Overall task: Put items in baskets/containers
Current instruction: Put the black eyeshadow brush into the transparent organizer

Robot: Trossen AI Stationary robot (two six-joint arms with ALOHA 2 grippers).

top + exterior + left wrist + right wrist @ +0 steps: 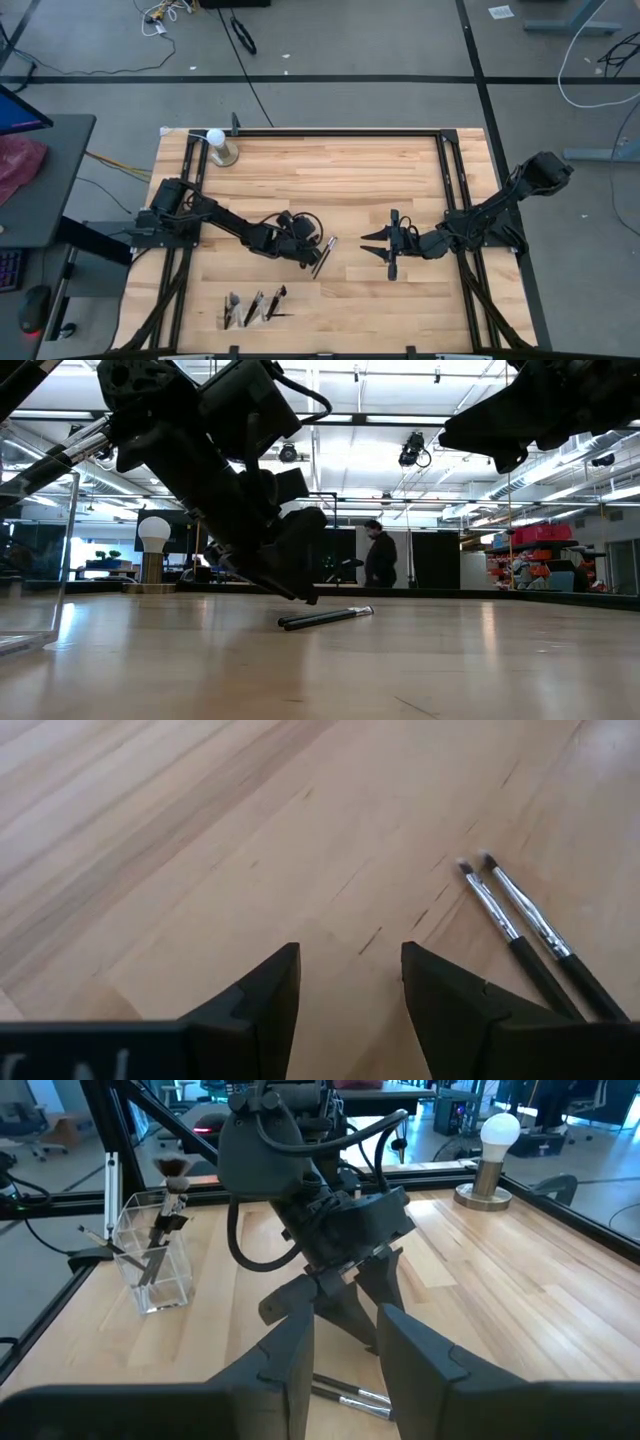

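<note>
From above, the left hand (308, 250) hangs low over the worktop (340, 170), fingers apart and empty, with two brushes (323, 255) lying just beside it. The right hand (392, 246) waits nearby, fingers apart. The clear organizer (250, 308) stands near the front edge, holding what look like several brushes.

Level across the worktop, the two brushes (325, 618) lie flat just past the left hand (300, 592).

The left wrist view shows the brushes (525, 930) side by side, beside its open fingers (270, 1000), not between them.

From the right wrist, the organizer (152, 1265) stands well apart from the left hand (345, 1295).
</note>
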